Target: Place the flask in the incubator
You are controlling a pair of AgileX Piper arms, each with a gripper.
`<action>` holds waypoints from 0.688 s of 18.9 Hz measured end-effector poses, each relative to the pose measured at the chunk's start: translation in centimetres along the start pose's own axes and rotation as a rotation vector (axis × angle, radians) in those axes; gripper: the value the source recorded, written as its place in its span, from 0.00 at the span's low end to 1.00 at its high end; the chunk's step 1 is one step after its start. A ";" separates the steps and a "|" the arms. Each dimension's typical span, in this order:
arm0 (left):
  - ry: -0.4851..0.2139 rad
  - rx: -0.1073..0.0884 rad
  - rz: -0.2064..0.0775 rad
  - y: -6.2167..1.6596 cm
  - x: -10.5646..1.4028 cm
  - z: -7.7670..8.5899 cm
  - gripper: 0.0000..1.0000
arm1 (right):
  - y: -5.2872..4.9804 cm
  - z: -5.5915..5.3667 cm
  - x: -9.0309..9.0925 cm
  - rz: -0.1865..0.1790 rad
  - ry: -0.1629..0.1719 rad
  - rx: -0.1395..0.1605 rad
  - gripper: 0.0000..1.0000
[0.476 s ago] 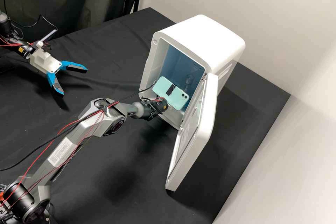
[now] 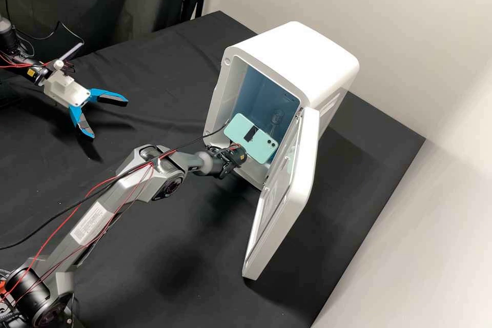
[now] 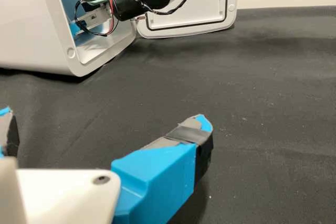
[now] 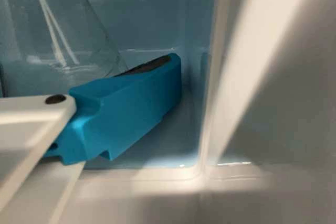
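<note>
Deep in incubator [image 2: 307, 56], flask [image 4: 63, 24]; door [image 2: 287, 189] wide.

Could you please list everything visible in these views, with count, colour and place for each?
Bench: 1, black, under everything.
Incubator: 1, white with pale blue inside, on the bench's right part.
Door: 1, white, hanging open at the incubator's front.
Flask: 1, clear, inside the incubator.
Flat slab: 1, mint green, mounted at the right arm's wrist.
Right arm: 1, dark grey, wrist at the incubator's mouth.
Left pincer: 1, white and blue, open, above the bench's left part.
Right pincer: 1, white and blue, inside the incubator beside the flask.
</note>
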 end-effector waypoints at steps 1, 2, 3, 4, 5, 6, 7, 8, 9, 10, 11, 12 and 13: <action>0.000 0.000 0.000 0.00 0.0 0.0 1.00 | 0.1 0.1 0.0 -0.002 0.002 0.000 1.00; 0.000 0.000 0.000 0.00 0.0 0.0 1.00 | 0.1 0.1 0.0 -0.005 0.003 0.002 1.00; 0.000 0.000 0.000 0.00 0.0 0.0 1.00 | 0.0 0.1 0.0 -0.009 0.005 0.000 1.00; 0.000 0.000 0.000 0.00 0.0 0.0 1.00 | 0.0 0.1 -0.1 -0.011 0.008 0.000 1.00; 0.000 0.000 0.000 0.00 0.0 0.0 1.00 | -0.1 0.2 -0.1 -0.017 0.007 0.000 1.00; 0.000 0.000 0.000 0.00 0.0 0.0 1.00 | -0.2 0.3 -0.1 -0.021 0.007 -0.003 1.00; 0.000 0.000 0.000 0.00 0.0 0.0 1.00 | -0.3 0.2 -0.1 -0.023 0.009 0.002 1.00; 0.000 0.000 0.000 0.00 0.0 0.0 1.00 | -0.3 0.2 -0.1 -0.025 0.011 0.000 1.00; 0.000 0.000 0.000 0.00 0.0 0.0 1.00 | -0.3 0.2 -0.2 -0.028 0.010 -0.004 1.00; 0.000 0.000 0.000 0.00 0.0 0.0 1.00 | -0.3 0.2 -0.2 -0.028 0.010 -0.004 1.00; 0.000 0.000 0.000 0.00 0.0 0.0 1.00 | -0.2 0.2 -0.2 -0.027 0.012 -0.004 1.00; 0.000 0.000 0.000 0.00 0.0 0.0 1.00 | -0.2 0.2 -0.2 -0.027 0.012 -0.004 1.00; 0.000 0.000 0.000 0.00 0.0 0.0 1.00 | -0.2 0.1 -0.2 -0.026 0.013 -0.005 1.00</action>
